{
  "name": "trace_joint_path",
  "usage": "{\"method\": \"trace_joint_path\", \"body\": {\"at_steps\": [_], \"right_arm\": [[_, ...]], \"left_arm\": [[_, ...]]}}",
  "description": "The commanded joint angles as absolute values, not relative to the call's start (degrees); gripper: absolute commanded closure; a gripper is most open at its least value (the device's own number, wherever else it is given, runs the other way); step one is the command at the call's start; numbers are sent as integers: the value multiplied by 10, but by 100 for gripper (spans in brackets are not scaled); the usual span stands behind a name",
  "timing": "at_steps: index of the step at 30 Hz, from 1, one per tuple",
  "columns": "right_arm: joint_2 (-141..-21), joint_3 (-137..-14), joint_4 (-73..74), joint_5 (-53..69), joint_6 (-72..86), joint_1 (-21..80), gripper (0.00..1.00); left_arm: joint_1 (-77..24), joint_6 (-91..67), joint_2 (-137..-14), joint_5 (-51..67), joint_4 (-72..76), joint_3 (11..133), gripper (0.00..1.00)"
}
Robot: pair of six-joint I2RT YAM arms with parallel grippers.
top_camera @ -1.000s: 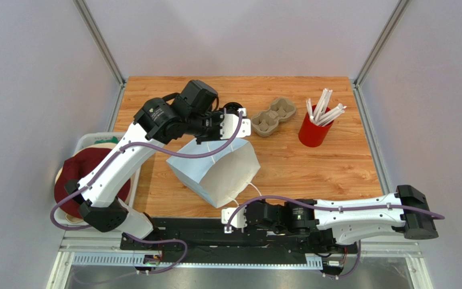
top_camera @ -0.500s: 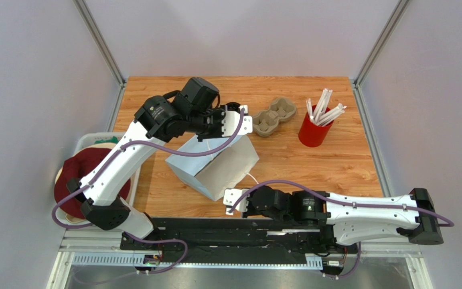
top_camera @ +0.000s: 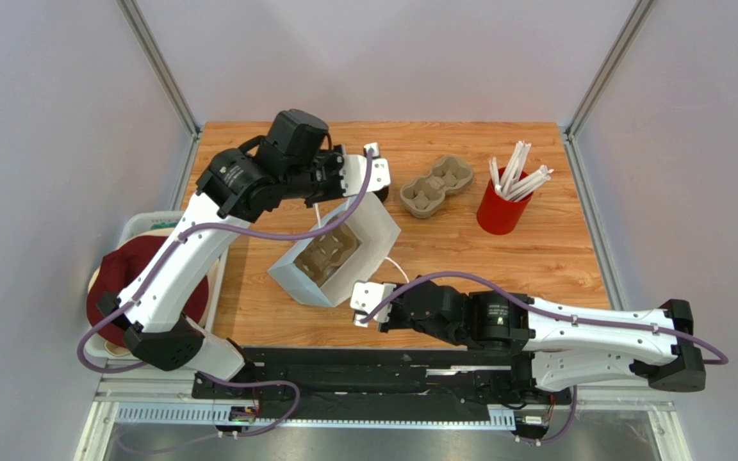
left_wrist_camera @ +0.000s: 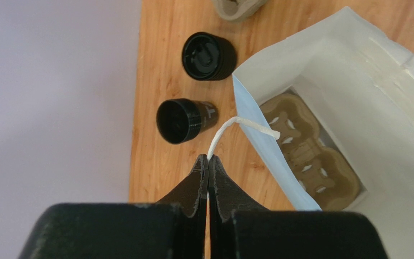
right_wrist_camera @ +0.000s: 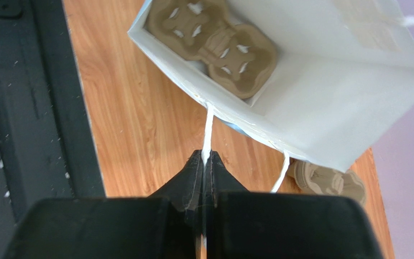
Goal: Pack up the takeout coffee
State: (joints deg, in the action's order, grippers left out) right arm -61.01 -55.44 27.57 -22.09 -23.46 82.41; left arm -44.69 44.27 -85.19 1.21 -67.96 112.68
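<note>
Pinching the far handle (left_wrist_camera: 241, 123) of the white paper bag (left_wrist_camera: 387, 124) with the left gripper (left_wrist_camera: 208, 162), the near handle (right_wrist_camera: 208, 129) with the right gripper (right_wrist_camera: 204, 159). Outside it, lidded, on the table (left_wrist_camera: 155, 65) beyond its far side: takeout coffee (left_wrist_camera: 209, 55).

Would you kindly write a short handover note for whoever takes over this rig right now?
Left gripper: shut on one cord handle of the white paper bag.
Right gripper: shut on the other handle; bag mouth held open.
Done: cardboard carrier lies in the bag's bottom.
Left: no cup in the bag; an open black cup and a lid-topped black piece stand on the table beside it. I cannot tell which is the coffee.
</note>
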Motion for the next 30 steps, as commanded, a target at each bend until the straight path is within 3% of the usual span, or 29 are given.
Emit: {"method": "trace_joint_path", "body": {"at_steps": [1, 4, 5, 8, 13, 14, 18, 23, 25, 26, 29, 30], "right_arm": [[-619, -600, 257, -218, -253, 790, 100], [-635, -619, 241, -203, -259, 767, 97], [-648, -627, 238, -203, -265, 765, 96], [-673, -642, 233, -205, -270, 761, 86], [-703, -690, 231, -205, -266, 761, 66], [-714, -700, 238, -204, -266, 761, 62], [-735, -744, 249, -219, -274, 759, 46], [-741, -837, 297, -221, -262, 739, 34], [-739, -889, 337, -215, -250, 732, 33], [-737, -901, 346, -214, -247, 727, 23], [-721, -945, 379, -208, -230, 704, 20], [-716, -948, 386, -197, -225, 696, 6]], "left_arm": [[-411, 447, -801, -17, -629, 1104, 99], [-396, 451, -783, -40, -606, 1075, 93], [-392, 451, -779, -49, -587, 1067, 82], [-379, 449, -762, -85, -555, 1037, 62], [-344, 440, -730, -93, -529, 1014, 38], [-339, 438, -726, -92, -523, 1013, 28], [-326, 426, -706, -97, -504, 1005, 11], [-322, 413, -680, -105, -481, 985, 8], [-321, 408, -670, -106, -474, 977, 7], [-321, 405, -666, -112, -470, 968, 7], [-317, 396, -653, -134, -461, 955, 7], [-315, 395, -643, -140, -460, 951, 7]]}}
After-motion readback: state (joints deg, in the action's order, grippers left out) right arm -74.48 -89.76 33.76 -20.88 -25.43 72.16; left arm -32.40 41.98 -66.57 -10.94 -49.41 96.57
